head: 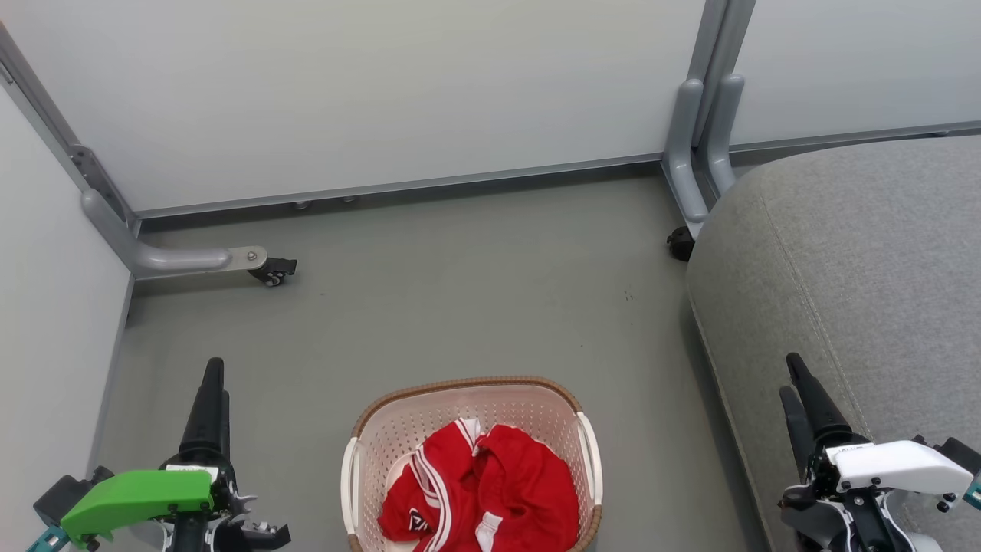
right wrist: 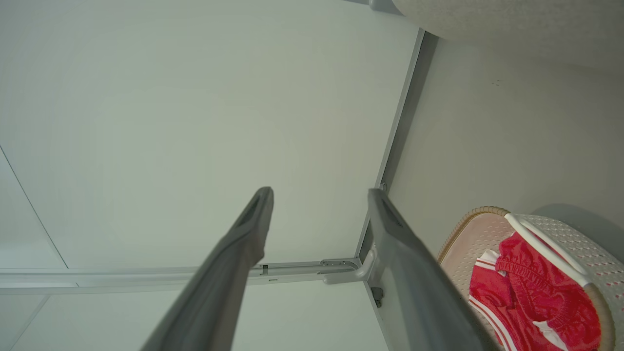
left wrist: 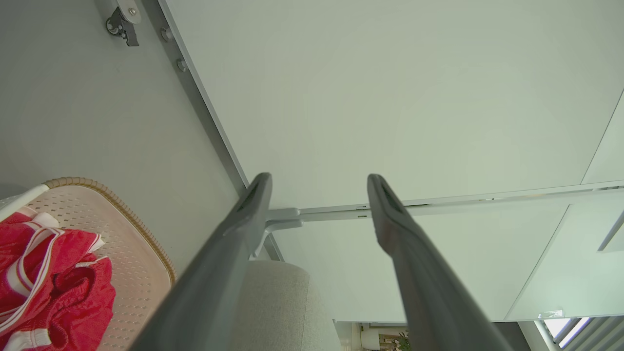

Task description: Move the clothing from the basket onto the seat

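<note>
Now: left gripper [head: 218, 379] and right gripper [head: 790, 374] spread wide, clothing [head: 498, 483] in basket [head: 467, 381]

1. Far left, head view. A grey partition foot [head: 180, 259] with a black caster [head: 274, 271] rests on the grey-green floor [head: 460, 291], at the base of the pale wall panels [head: 383, 92].

2. Left gripper. It sits at the lower left under a green housing [head: 138, 494], pointing up the view over bare floor, well apart from the basket. In the left wrist view its two dark fingers [left wrist: 234, 253] stand far apart with nothing between them. It holds nothing.

3. Basket. Cream, perforated, with a brown woven rim and white side handles [head: 594, 460]. It stands on the floor at bottom centre, between the two grippers. The frame cuts off its near edge.

4. Clothing. The red fabric with white stripes lies crumpled inside the basket. A dark lettered patch shows on its lower left fold.

5. Seat [head: 843, 253]. Grey upholstery with a stitched seam, on the right side of the view. A strip of floor separates it from the basket.

6. Right gripper. It sits at the lower right under a white housing [head: 897, 464], over the seat's near edge. In the right wrist view its fingers [right wrist: 229, 263] are widely separated, with nothing between them.
</note>
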